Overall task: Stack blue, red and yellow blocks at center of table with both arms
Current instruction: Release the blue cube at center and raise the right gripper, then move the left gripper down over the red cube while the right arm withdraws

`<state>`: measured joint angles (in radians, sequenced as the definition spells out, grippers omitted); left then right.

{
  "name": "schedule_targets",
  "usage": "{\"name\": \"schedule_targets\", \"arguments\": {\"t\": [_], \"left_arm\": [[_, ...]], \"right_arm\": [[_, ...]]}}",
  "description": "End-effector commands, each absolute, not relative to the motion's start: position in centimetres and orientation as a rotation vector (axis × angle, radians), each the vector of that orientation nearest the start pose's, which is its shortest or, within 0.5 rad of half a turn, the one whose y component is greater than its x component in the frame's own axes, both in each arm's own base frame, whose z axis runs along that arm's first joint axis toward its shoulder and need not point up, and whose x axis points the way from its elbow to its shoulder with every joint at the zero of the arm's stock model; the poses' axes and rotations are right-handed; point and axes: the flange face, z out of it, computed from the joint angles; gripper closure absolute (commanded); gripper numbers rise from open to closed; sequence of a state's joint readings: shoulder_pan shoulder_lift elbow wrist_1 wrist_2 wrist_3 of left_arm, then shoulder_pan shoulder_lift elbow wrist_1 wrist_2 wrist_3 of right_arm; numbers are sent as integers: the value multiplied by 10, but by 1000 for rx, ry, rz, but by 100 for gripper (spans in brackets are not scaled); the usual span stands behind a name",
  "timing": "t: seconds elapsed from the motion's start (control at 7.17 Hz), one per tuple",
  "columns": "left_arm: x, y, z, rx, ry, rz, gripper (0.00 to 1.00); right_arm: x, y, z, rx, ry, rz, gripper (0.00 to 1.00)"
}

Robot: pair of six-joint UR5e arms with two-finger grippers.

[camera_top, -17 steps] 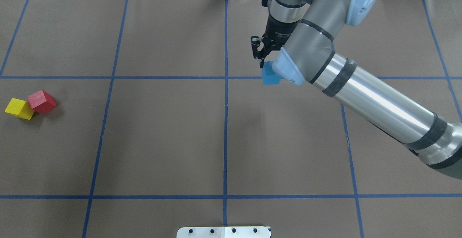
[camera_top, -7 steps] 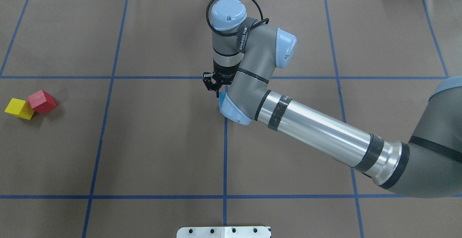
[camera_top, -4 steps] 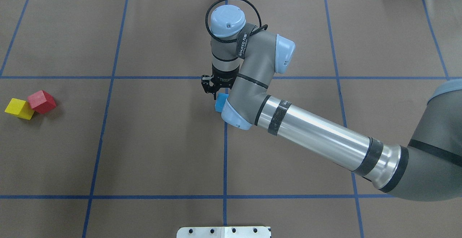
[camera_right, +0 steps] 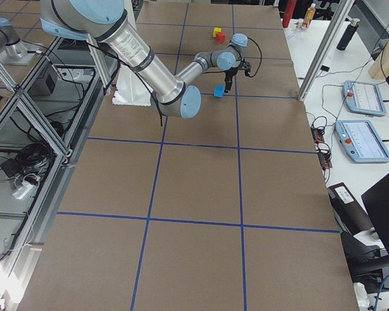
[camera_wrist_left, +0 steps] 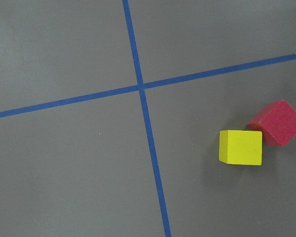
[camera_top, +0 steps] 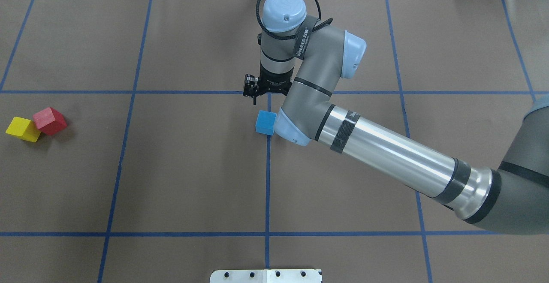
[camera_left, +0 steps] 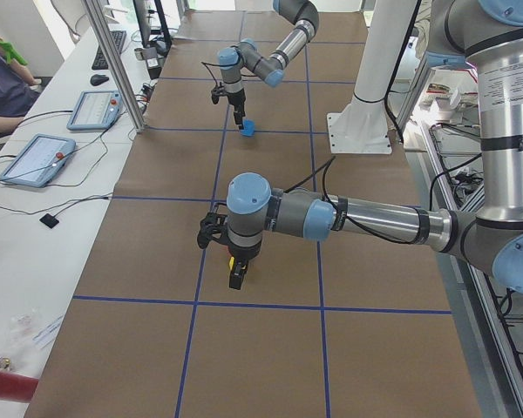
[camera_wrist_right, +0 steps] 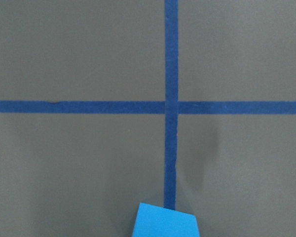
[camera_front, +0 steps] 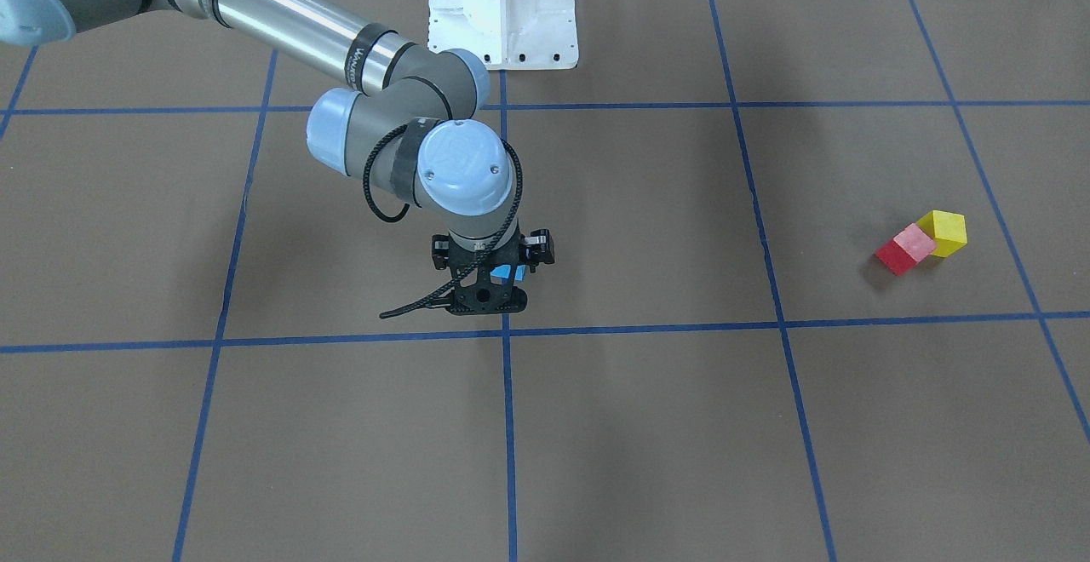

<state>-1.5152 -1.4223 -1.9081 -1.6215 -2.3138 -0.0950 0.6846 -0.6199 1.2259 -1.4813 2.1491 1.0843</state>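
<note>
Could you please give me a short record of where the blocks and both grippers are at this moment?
blue block: on the table, on the centre tape line near a crossing, not gripped
right gripper: open, apart from the blue block
red block: on the robot's left side of the table, touching the yellow block
yellow block: flat on the table, nothing on it
left gripper: above the table; open or shut cannot be told
stack: not yet begun; no block rests on another
</note>
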Motion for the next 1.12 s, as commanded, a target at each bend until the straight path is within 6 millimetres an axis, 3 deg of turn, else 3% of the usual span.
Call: {"name": "schedule_targets", "arguments": {"t": [0.0, 0.14, 0.28, 0.42, 0.7, 0.84, 0.98], "left_arm": [[34, -451, 498, 78, 806, -119, 0], [69, -459, 484, 100, 784, -137, 0], [111, -461, 486, 88, 768, -124, 0], [128, -478, 483, 73, 779, -214, 0], [154, -480, 485, 35, 798, -375, 0], [186, -477, 502, 58, 787, -413, 0], [203, -476, 524, 64, 796, -424, 0]], "right_arm": [[-474, -588, 220, -44, -884, -21, 1], [-441, -600, 243, -17, -851, -61, 1], [-414, -608, 266, 7, -829, -94, 1], [-390, -613, 287, 27, -816, -118, 1], [-378, -617, 297, 40, -809, -132, 1], [-373, -618, 295, 47, -810, -128, 0], [-370, -615, 298, 49, -811, -128, 0]]}}
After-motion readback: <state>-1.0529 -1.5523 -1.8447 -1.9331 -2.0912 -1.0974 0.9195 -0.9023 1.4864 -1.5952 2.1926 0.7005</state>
